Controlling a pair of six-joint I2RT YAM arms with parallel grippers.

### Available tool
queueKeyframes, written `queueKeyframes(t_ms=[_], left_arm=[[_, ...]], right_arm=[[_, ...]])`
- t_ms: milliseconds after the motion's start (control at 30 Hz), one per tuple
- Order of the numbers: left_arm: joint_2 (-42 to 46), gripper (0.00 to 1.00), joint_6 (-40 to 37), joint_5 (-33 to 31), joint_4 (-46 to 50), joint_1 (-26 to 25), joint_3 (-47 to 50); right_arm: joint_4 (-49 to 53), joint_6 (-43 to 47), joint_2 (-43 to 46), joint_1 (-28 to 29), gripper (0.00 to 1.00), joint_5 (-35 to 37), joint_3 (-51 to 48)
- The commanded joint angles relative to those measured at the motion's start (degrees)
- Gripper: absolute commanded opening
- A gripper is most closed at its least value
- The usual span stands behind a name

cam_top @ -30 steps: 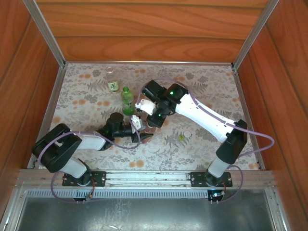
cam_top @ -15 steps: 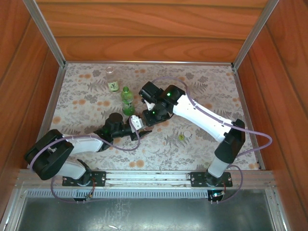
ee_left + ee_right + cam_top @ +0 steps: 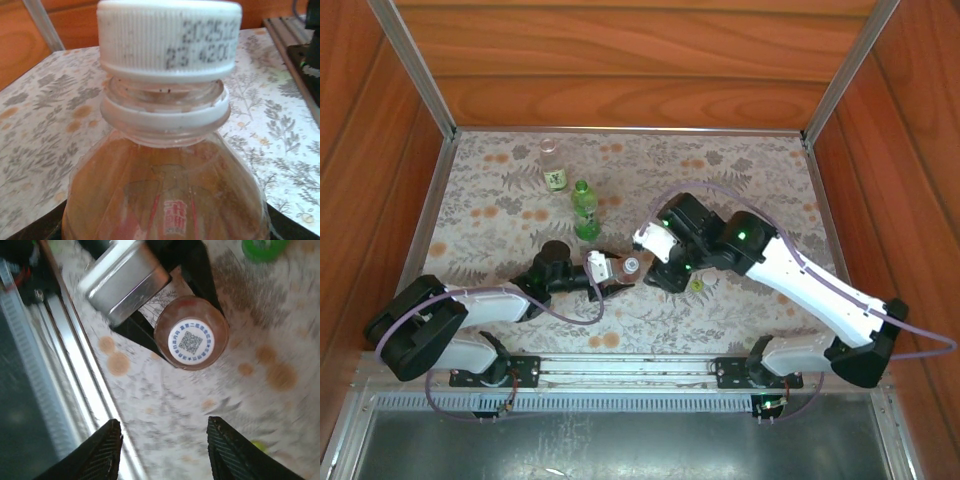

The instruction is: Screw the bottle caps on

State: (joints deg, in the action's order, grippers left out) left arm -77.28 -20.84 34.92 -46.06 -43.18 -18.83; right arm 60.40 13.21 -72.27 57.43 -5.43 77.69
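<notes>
Left fingers (image 3: 200, 275): clamped on amber bottle (image 3: 165, 190), I judge steadying it.
Right fingers (image 3: 107, 450): spread, empty, above white cap (image 3: 169, 37).

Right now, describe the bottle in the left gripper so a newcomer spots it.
On the floral table, front centre, the left gripper grips the amber bottle. Reddish-brown liquid and a white cap set it apart from the green bottle and clear bottle behind.

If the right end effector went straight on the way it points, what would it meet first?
The right end effector would probably meet the floral tablecloth, just beside the white-capped amber plastic bottle; depth is unclear.
</notes>
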Motion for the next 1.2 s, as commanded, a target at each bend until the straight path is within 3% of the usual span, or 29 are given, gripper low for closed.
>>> queueKeyframes(t_ms=[0, 133, 333, 500, 700, 767, 833, 967, 1067, 1100, 1167], left_arm=[[-0.3, 0.58, -0.8, 6.4, -0.4, -0.3, -0.9], [-0.3, 0.58, -1.1, 7.1, -0.2, -0.3, -0.8], [-0.2, 0.58, -1.5, 7.4, 0.1, -0.2, -0.8], [0.5, 0.58, -1.6, 7.2, 0.3, -0.2, -0.5], [0.9, 0.58, -1.7, 5.3, 0.5, -0.3, -0.6], [1.4, 0.58, -1.8, 2.1, 0.5, -0.3, -1.2], [2.1, 0.58, -2.8, -2.6, 0.5, -0.5, -2.0], [2.6, 0.58, -5.4, -13.3, 0.5, -1.6, -4.9], [1.9, 0.58, -7.3, -16.0, 0.5, -2.8, -6.9], [1.5, 0.58, -7.5, -15.9, 0.5, -3.3, -7.5], [0.8, 0.58, -7.5, -14.8, 0.5, -3.8, -8.1]], right_arm=[[-5.3, 23.0, 0.8, 1.9, 0.48, 2.6, -2.5], [-5.9, 30.1, -2.8, 2.3, 0.48, 5.1, -0.9], [-6.8, 31.5, -7.2, 2.4, 0.46, 2.2, 1.7], [-6.0, 31.8, -8.8, 2.3, 0.39, 0.9, 2.1], [-3.8, 29.2, -9.4, 2.3, 0.22, 0.4, 3.0], [-5.1, 23.7, -9.5, 2.4, 0.17, 2.7, 2.8], [-9.4, 12.5, -9.5, 2.3, 0.17, 7.7, 1.8], [-13.0, -19.5, -11.9, 2.3, 0.19, 17.1, 3.2], [-6.7, -44.2, -14.9, 2.0, 0.17, 21.1, 6.3], [-5.4, -50.2, -15.7, 1.7, 0.17, 18.9, 6.9], [-6.8, -50.3, -15.6, 1.7, 0.22, 15.8, 6.4]])
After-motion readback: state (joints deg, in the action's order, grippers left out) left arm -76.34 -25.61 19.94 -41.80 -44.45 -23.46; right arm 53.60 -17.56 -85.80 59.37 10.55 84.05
